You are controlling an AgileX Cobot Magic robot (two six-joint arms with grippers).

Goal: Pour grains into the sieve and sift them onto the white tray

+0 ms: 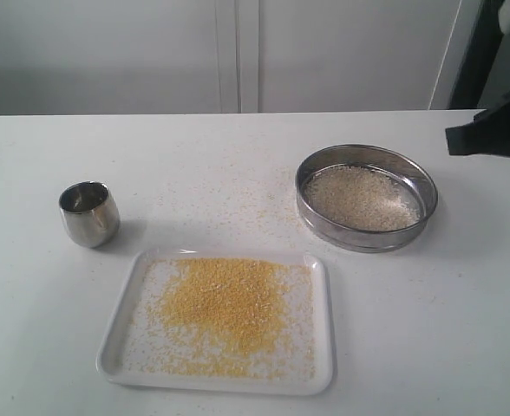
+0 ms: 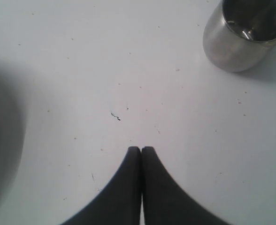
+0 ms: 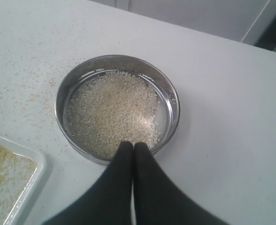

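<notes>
The sieve [image 1: 366, 198] [image 3: 117, 108] rests on the table right of centre, holding whitish coarse grains [image 1: 360, 198] [image 3: 111, 111]. In front of centre lies the white tray [image 1: 116, 334] [image 3: 32, 180] with fine yellow grains [image 1: 225, 303] spread over it. My right gripper [image 3: 134, 145] is shut and empty, raised beside the sieve's rim; in the exterior view only a dark piece of the right arm [image 1: 493, 130] shows at the right edge. My left gripper [image 2: 141, 149] is shut and empty above bare table, and is out of the exterior view.
A small rounded steel cup [image 1: 89, 212] [image 2: 245, 35] stands upright on the left of the table. Stray grains [image 1: 238, 204] are scattered on the tabletop between the sieve and the tray. A white wall runs behind the table's far edge.
</notes>
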